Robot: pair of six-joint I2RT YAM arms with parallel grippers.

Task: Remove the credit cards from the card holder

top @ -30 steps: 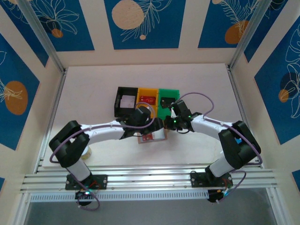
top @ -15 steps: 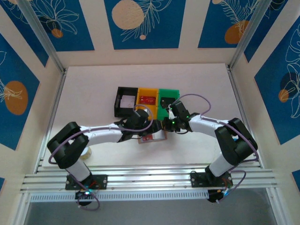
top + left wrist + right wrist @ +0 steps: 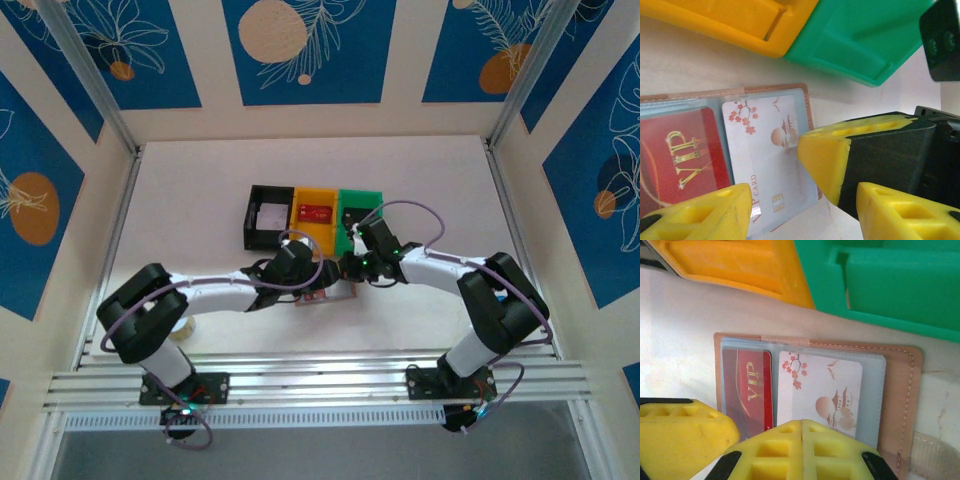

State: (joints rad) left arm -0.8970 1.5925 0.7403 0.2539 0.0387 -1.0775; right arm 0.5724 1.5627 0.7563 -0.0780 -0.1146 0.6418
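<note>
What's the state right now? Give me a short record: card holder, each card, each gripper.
card holder: open, lying flat on the table, close to the yellow bin and green bin
red VIP card: inside a clear pocket
white blossom card: inside the neighbouring pocket
left gripper: open, low over the card holder
right gripper: shut, tip at the white blossom card's edge; contact unclear
cards removed: neither of these two

The card holder (image 3: 901, 390) looks like stitched leather, the green bin (image 3: 880, 285) smooth plastic.
</note>
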